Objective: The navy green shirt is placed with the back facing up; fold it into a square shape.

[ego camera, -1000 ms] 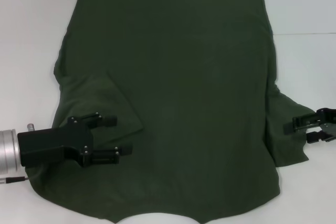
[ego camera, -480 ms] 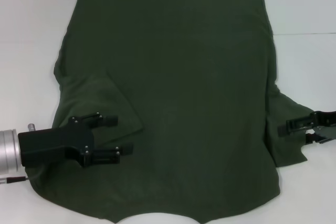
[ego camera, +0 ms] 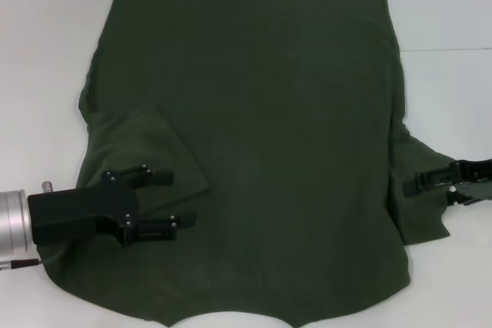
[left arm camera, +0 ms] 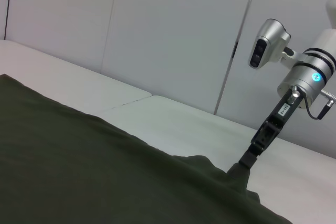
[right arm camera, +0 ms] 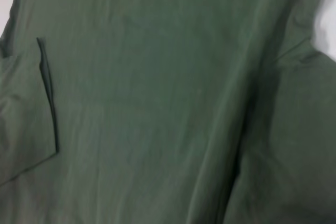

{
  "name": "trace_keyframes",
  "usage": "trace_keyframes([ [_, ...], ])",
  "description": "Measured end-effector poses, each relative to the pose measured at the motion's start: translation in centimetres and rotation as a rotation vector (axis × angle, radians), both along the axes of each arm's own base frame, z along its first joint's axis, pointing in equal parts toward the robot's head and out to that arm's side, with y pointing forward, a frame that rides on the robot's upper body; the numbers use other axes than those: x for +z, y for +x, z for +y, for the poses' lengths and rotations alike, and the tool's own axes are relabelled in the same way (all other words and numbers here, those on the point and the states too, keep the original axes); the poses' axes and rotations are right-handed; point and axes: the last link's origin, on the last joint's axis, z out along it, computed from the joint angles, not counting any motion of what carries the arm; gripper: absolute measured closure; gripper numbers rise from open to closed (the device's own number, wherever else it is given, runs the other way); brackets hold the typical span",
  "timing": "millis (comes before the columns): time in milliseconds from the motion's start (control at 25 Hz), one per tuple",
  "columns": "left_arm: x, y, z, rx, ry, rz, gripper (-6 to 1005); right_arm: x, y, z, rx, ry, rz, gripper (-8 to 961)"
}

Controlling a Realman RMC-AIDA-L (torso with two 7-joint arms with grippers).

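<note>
- The navy green shirt point(ego camera: 254, 136) is lying spread flat, plain side up, covering most of the white table point(ego camera: 46, 51) in front of me; its far hem is running straight along the far side, and the collar notch is sitting at the near edge, close to my body.
- Bare table is showing in a wide strip along my left and another along my right, so both sides are offering open room.
- The left sleeve point(ego camera: 142, 151) is lying folded inward onto the body of the shirt, its edge making a slanted line.
- The right sleeve point(ego camera: 419, 190) is sticking out to the side, slightly rumpled.
- My left gripper point(ego camera: 173, 199) is hovering over the folded left sleeve with its two fingers spread apart, nothing between them.
- My right gripper point(ego camera: 415, 183) is reaching in from the right edge, its tips at the outer hem of the right sleeve; the left wrist view is showing the tips point(left arm camera: 245, 160) touching a raised bit of cloth, but I cannot tell whether they are pinching it.
</note>
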Motion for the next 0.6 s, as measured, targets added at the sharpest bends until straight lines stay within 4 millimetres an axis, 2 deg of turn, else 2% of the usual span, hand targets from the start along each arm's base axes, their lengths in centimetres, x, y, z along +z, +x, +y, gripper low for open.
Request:
trace_keyframes([
  [600, 0.04, 0.13, 0.1, -0.002, 0.007, -0.007, 136, -0.73, -0.37, -0.03, 0.005, -0.007, 0.017, 95],
])
